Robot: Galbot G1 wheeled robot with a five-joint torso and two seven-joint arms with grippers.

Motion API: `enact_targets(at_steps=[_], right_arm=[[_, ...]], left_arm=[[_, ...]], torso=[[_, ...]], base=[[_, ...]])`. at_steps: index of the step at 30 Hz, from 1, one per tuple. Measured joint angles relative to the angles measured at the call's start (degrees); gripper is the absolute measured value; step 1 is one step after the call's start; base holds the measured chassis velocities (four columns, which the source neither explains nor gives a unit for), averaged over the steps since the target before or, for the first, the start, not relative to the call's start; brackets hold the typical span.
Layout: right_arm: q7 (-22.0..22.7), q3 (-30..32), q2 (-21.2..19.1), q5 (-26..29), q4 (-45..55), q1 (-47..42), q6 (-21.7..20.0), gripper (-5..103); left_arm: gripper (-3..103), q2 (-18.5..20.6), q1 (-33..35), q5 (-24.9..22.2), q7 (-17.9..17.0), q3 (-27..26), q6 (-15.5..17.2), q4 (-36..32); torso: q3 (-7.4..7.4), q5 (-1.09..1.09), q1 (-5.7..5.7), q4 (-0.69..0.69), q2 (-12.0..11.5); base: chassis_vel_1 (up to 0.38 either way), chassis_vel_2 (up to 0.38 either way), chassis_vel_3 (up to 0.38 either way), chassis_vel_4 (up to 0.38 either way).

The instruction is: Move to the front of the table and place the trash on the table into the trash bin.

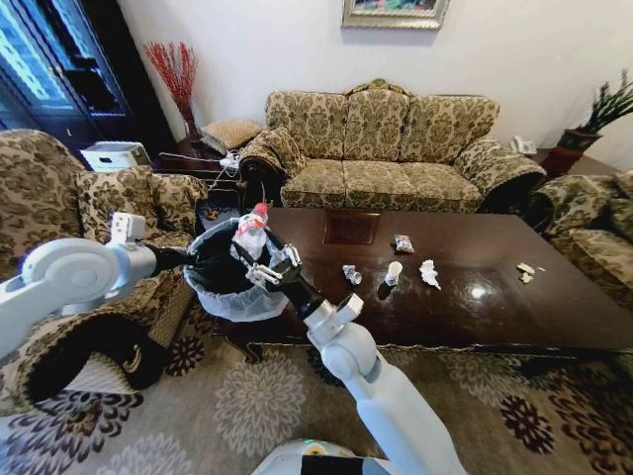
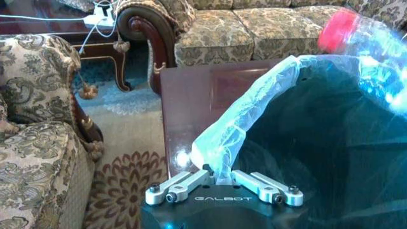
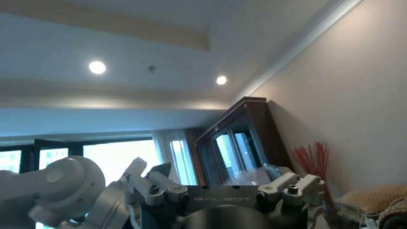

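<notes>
My right gripper (image 1: 261, 259) is letting go of a clear plastic bottle with a red cap (image 1: 252, 232), tilted over the open mouth of the trash bin (image 1: 235, 293). The bin is a dark one with a whitish bag folded over its rim and stands at the table's left end. My left gripper (image 2: 218, 180) is shut on the bag-covered rim of the bin (image 2: 241, 119), and the bottle (image 2: 346, 29) shows above the far rim. On the dark glossy table (image 1: 475, 317) lie a wrapper (image 1: 403, 243), a crumpled tissue (image 1: 351, 274), a small white cup (image 1: 393, 272), another tissue (image 1: 428, 273) and yellowish scraps (image 1: 525, 269).
A patterned sofa (image 1: 386, 148) stands behind the table, with armchairs at the left (image 1: 89, 208) and right (image 1: 593, 237). A side table with cables (image 1: 213, 158) is at the back left. Patterned carpet (image 1: 257, 396) lies in front.
</notes>
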Motion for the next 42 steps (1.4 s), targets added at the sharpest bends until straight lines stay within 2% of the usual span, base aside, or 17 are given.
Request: enact_targets(at_steps=[2,3,10,14,18,19,20,21,22,24,25,30,40,42], right_arm=[[-0.2,0.0,-0.1,0.0,0.1,-0.1,0.0,95],[-1.1,-0.3,-0.9,0.1,0.5,-0.7,0.1,100],[-2.1,-0.7,-2.0,0.0,1.3,-2.2,0.4,100],[-1.7,1.0,-2.8,0.3,3.5,-3.8,0.6,100],[1.5,3.3,-3.0,-0.1,5.3,-5.7,1.0,100],[5.2,7.2,-3.2,-0.5,6.7,-8.0,0.5,100],[6.2,8.3,-3.3,-0.5,6.9,-8.5,0.2,100],[11.6,13.3,-4.2,-0.8,7.3,-11.5,-3.1,100],[11.6,13.3,-4.2,-0.8,7.3,-11.5,-3.1,100],[18.0,17.0,-5.8,0.4,5.9,-13.8,-7.9,100],[19.7,17.8,-6.2,1.2,4.7,-14.1,-9.1,100],[23.4,19.8,-5.7,0.3,-4.4,-12.5,-10.0,100],[23.9,20.3,-1.9,-4.1,-20.2,-5.2,-10.7,100],[23.8,20.2,-0.7,-5.3,-25.7,-2.8,-10.2,100]], left_arm=[[0,0.0,0.0,0.0,0.0,0.0,0.0,0.0],[0,-0.2,0.0,0.1,0.0,0.0,-0.1,-0.3],[0,-1.5,0.1,0.2,0.1,0.0,-0.1,-0.7],[0,-2.1,0.5,0.4,0.0,-0.2,0.1,-0.7],[0,-2.2,0.6,0.5,0.0,-0.2,0.1,-0.8],[0,-2.2,0.6,1.1,0.0,-0.2,0.1,-0.2],[0,-2.3,0.5,1.2,0.0,-0.2,0.1,0.0],[0,-2.9,0.5,1.7,0.0,-0.3,0.1,0.8],[0,-2.9,0.5,1.7,0.0,-0.3,0.1,0.8],[0,-3.9,0.4,2.4,0.4,-0.4,0.0,1.0],[0,-4.3,0.5,2.7,0.5,-0.4,0.0,1.0],[0,-5.7,1.0,4.2,0.7,-0.4,-0.3,-0.3],[0,-5.9,1.2,4.5,1.0,-0.5,-0.4,-1.3],[0,-6.1,1.3,4.5,1.0,-0.5,-0.5,-1.7]], torso=[[0.00,0.00,0.00,0.00,0.0],[0.00,0.00,0.00,0.00,0.0],[0.00,0.00,0.00,0.00,0.0],[0.00,-0.03,0.00,0.00,0.0],[0.00,-0.02,0.00,0.01,0.0],[0.00,-0.01,0.00,0.00,0.0],[0.00,0.01,0.00,0.00,0.0],[0.00,0.00,0.00,-0.01,0.0],[0.00,0.00,0.00,-0.01,0.0],[0.00,-0.02,0.00,-0.01,0.0],[0.00,-0.01,0.00,-0.02,0.0],[0.00,-0.01,0.00,0.00,0.0],[0.00,-0.03,0.00,0.01,0.0],[0.01,0.05,0.01,0.00,0.0]], base=[[0.000,0.000,0.000,0.000],[0.000,0.000,0.000,0.000],[0.000,0.000,0.000,0.000],[0.000,0.000,0.000,0.000],[0.000,0.000,0.000,0.000],[0.000,0.000,0.000,0.000],[0.000,0.000,0.000,0.000],[0.000,0.000,0.000,0.000],[0.000,0.000,0.000,0.000],[0.000,0.000,0.000,0.000],[0.000,0.000,0.000,0.000],[0.000,0.000,0.000,0.000],[-0.084,-0.074,0.093,0.085],[-0.127,-0.117,0.115,0.088]])
